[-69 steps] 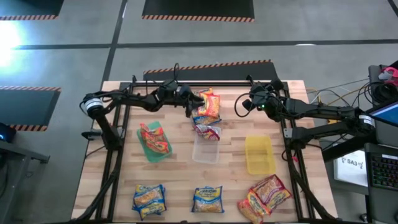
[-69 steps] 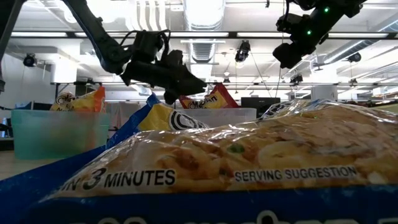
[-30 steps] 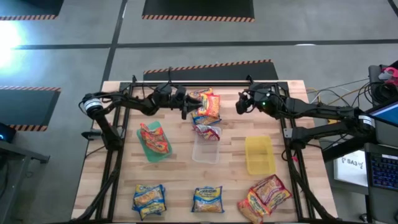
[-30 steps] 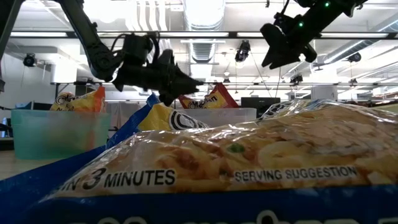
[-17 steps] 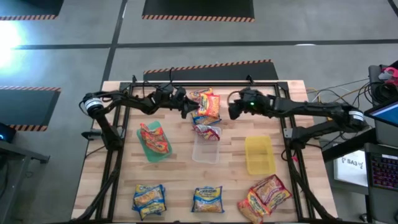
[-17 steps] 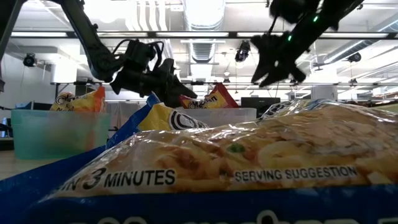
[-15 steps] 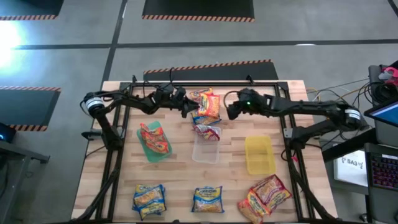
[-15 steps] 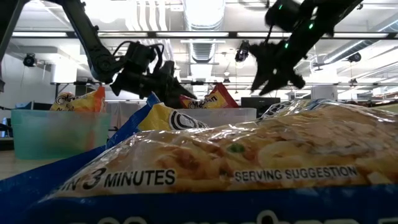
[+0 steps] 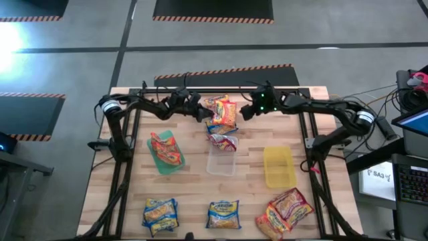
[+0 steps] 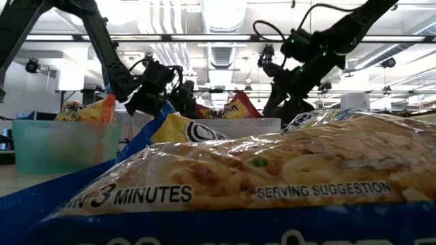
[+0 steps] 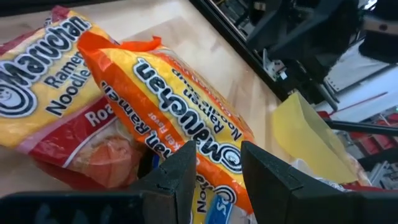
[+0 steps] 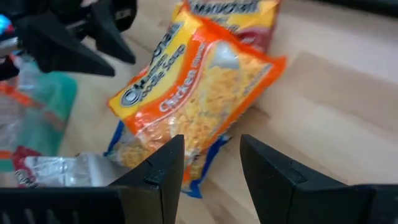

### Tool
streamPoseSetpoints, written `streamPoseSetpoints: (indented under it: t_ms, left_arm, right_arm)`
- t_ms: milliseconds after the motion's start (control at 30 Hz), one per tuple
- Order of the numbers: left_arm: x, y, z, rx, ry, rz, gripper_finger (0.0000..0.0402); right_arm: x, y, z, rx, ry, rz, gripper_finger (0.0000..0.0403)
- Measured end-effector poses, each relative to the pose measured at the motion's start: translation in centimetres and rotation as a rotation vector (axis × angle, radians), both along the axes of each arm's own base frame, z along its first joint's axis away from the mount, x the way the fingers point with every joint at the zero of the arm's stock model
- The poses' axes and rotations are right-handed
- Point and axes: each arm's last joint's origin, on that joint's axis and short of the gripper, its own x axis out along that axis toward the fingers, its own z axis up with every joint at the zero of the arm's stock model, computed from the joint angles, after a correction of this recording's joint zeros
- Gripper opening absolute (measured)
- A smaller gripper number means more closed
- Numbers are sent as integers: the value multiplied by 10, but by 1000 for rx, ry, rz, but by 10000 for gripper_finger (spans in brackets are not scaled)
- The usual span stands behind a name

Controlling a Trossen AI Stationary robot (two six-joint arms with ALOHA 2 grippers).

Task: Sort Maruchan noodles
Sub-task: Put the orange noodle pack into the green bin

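Several Maruchan noodles packets lie heaped at the table's far middle, topped by an orange "Maruchan Ramen Noodle Soup" chicken flavor packet [image 9: 223, 111] resting on a red-pink packet [image 11: 56, 124] whose label begins "Roa". Both grippers flank the heap with fingers parted and nothing held: the left gripper [image 9: 200, 112] just beside its left edge, the right gripper [image 9: 245, 112] near its right edge. More packets fill the green bin [image 9: 165, 150] and poke into the clear bin [image 9: 221, 161]; the yellow bin [image 9: 279, 167] sits right of them. Blue-yellow packets [image 9: 160, 214] and a red-orange pile [image 9: 284, 211] line the near edge, one blue wrapper [image 10: 225, 197] reading "3 MINUTES" and "SERVING SUGGESTION".
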Motion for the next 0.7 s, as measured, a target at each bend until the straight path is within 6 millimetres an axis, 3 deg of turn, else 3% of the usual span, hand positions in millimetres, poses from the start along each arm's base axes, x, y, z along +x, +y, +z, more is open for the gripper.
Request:
streamPoseSetpoints:
  t_ms: [333,700]
  left_arm:
    - [-8,11,-1,-20,7,43,117]
    - [-10,12,-3,-170,19,94,139]
  right_arm:
    - [-4,-22,-18,58,-38,121,146]
    - [-3,-43,-55,183,4,5,146]
